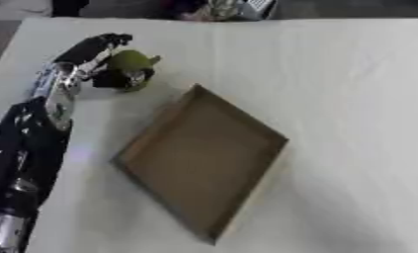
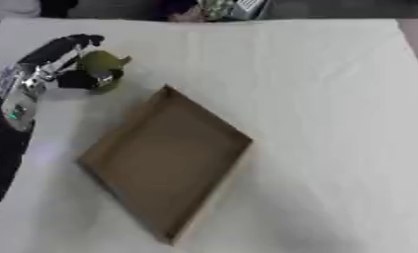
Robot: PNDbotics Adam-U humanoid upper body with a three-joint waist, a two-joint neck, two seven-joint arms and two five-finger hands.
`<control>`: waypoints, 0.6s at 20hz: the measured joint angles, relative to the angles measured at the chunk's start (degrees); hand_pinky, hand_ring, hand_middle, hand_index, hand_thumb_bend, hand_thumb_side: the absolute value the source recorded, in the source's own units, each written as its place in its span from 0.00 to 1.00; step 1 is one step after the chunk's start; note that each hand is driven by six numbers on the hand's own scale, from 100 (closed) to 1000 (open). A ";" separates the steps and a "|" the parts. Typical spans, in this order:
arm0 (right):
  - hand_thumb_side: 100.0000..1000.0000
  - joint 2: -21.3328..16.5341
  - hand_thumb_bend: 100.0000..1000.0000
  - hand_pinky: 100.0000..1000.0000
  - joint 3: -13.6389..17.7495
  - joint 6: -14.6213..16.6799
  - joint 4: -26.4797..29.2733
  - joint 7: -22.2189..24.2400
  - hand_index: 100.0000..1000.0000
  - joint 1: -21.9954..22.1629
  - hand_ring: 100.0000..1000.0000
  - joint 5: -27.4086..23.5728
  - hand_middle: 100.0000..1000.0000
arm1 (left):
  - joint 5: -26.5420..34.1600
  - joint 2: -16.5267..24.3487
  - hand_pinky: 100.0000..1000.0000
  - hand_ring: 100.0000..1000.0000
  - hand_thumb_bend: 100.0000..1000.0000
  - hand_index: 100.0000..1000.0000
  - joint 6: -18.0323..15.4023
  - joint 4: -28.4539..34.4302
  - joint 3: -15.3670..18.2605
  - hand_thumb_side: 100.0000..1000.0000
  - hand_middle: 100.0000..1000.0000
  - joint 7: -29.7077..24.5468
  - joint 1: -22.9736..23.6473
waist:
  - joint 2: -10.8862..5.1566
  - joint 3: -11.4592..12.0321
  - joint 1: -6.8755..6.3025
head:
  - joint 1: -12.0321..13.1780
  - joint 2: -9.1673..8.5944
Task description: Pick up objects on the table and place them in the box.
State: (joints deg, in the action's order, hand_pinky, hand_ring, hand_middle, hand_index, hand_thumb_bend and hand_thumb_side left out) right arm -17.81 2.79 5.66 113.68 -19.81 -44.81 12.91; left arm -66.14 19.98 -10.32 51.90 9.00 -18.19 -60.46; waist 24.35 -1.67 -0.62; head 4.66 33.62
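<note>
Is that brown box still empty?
Empty. The box shows only its bare brown floor; the green object sits outside it on the table, at the left hand.

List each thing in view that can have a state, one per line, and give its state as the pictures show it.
left hand: up at the far left of the table, fingers spread open about the green object
green object: at the left hand, outside the box
box: open-topped, lying askew on the table, nothing in it
table: covered in white, bearing the box
right hand: not in view
</note>
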 measured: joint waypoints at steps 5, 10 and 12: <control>0.55 0.00 0.00 0.78 0.00 -0.01 0.00 -0.01 0.79 0.00 0.64 -0.09 0.49 | -0.17 -0.01 1.00 0.98 0.38 0.97 -0.30 -0.72 0.02 0.47 0.84 -2.84 0.10 | 0.06 0.10 -0.01 | 0.00 0.01; 0.55 0.00 0.00 0.78 0.00 0.01 0.00 -0.02 0.79 0.01 0.64 -0.14 0.49 | -0.01 -0.01 0.98 0.96 0.35 0.95 -0.49 -0.67 0.33 0.43 0.82 -5.59 -0.06 | 0.04 0.22 -0.30 | 0.00 0.10; 0.55 0.00 0.00 0.78 0.00 0.01 0.00 -0.03 0.79 0.03 0.64 -0.14 0.49 | 0.06 -0.01 0.94 0.93 0.31 0.92 -0.30 -0.60 0.34 0.45 0.80 -6.26 -0.06 | -0.01 0.24 -0.30 | 0.00 0.14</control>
State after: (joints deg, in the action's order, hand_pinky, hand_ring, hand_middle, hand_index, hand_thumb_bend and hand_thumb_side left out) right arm -17.81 2.79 5.67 113.68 -19.85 -44.78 12.77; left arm -66.08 19.98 -10.63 51.30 9.33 -24.45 -60.52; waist 24.33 -1.44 -0.92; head 4.66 33.77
